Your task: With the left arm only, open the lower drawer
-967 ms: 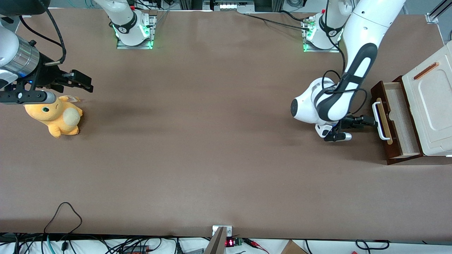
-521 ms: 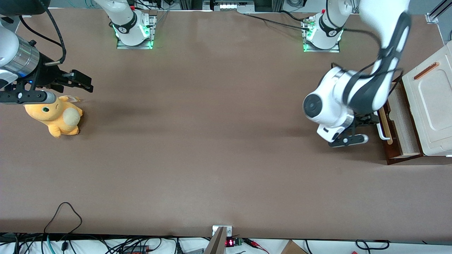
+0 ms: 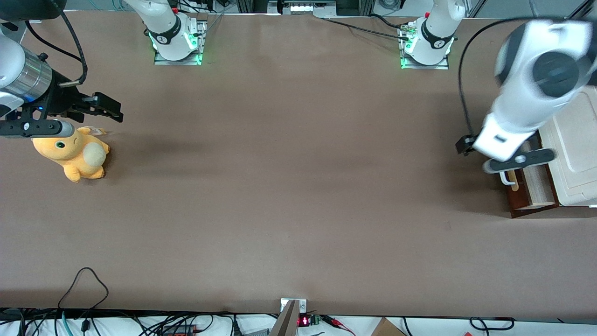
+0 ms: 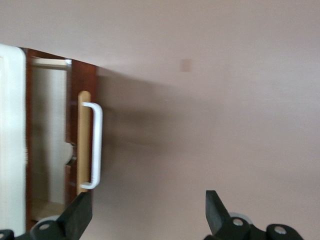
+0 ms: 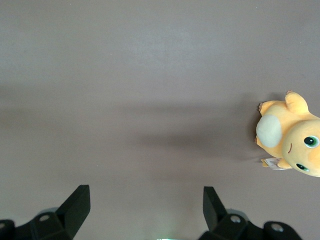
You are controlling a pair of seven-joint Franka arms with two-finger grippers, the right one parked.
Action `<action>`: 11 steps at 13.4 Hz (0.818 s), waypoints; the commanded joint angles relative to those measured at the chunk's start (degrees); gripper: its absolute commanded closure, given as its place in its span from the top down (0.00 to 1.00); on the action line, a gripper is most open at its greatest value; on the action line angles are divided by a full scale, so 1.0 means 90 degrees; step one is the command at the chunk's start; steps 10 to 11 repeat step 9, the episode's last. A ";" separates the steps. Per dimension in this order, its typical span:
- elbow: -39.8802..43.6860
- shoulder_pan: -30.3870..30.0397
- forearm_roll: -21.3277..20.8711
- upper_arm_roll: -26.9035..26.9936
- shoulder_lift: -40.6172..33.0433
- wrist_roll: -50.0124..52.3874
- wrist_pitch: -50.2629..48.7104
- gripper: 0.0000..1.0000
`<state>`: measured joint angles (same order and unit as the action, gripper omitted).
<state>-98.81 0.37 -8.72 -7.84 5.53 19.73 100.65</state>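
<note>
My left arm (image 3: 527, 98) is raised above the pulled-out lower drawer (image 4: 82, 150) at the table's working-arm end, its gripper (image 4: 147, 220) empty above bare tabletop, jaws wide apart, clear of the white handle (image 4: 95, 145).

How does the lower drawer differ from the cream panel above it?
The lower drawer is dark reddish-brown and pulled out, showing pale wood inside; the cream panel is off-white. The drawer has a white bar handle; the panel has a reddish-brown one. The left arm's tool hangs open above the table, apart from both.

One drawer (image 3: 531, 184), one plush toy (image 3: 74, 154), two arms.
</note>
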 commanded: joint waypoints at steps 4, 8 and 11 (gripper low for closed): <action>-0.0017 -0.0324 0.0969 0.0188 -0.0526 -0.0845 0.0008 1.00; -0.0007 -0.0334 0.0969 0.0197 -0.0536 -0.0884 -0.0099 1.00; 0.0002 -0.0334 0.0969 0.0197 -0.0536 -0.0981 -0.0099 1.00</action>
